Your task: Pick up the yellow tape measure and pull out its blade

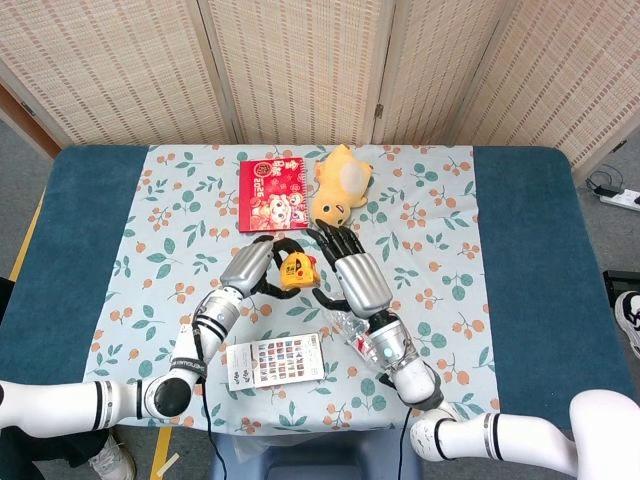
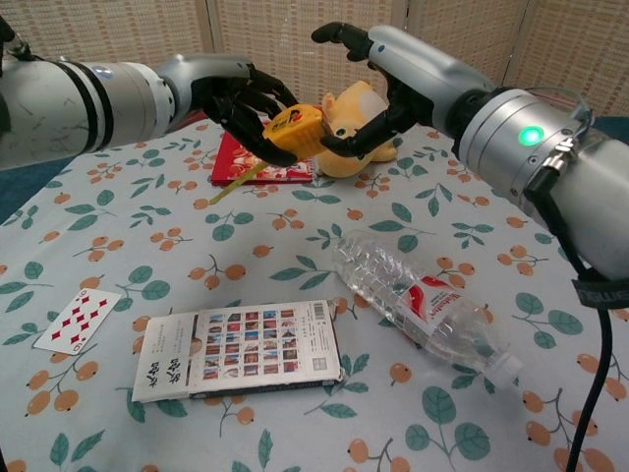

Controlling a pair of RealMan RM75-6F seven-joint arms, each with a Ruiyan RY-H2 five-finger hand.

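Observation:
The yellow tape measure [image 2: 295, 132] [image 1: 294, 270] is held off the table in my left hand [image 2: 239, 103] [image 1: 252, 268], whose dark fingers wrap its left side. A short yellow strip hangs down from it toward the red book. My right hand [image 2: 369, 84] [image 1: 350, 272] hovers just right of the tape measure, fingers spread and curved over it, the thumb reaching close to its right face. Whether the thumb touches the case is unclear. Some blade seems to show outside the case.
A yellow plush toy [image 2: 359, 116] and a red book [image 1: 272, 193] lie at the back. A clear water bottle [image 2: 423, 305] lies right of centre, a card box [image 2: 241, 349] in front, and a playing card [image 2: 77, 320] at the left on the floral cloth [image 1: 440, 200].

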